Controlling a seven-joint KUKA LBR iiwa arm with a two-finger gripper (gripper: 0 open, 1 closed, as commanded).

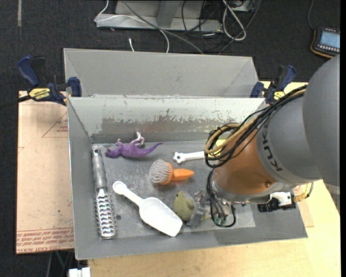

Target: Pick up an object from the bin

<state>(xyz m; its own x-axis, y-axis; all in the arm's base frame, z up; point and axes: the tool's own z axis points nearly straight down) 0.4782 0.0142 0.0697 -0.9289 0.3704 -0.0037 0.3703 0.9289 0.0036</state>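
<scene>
In the camera view, the grey metal bin (162, 116) has a scuffed, scratched floor and a back wall worn in a rough band. It stands on a light wooden table, beyond which is a dark floor (43, 27), where cables (216, 16) trail along the top. The arm (303, 135) comes in from the right, with an orange cover (238, 167) and looped wires at its wrist.

The gripper (201, 210) is low at the bin's front, right of the middle, just beside an olive-green lump (183, 205). I cannot tell whether it is open or closed, or whether it touches the lump.

A white scoop (154, 212) lies just left of the lump. Behind it lie an orange-handled brush (170, 173), a small white wrench (186, 157) and a purple toy dinosaur (132, 150). A grey hairbrush (101, 195) lies along the left wall.
</scene>
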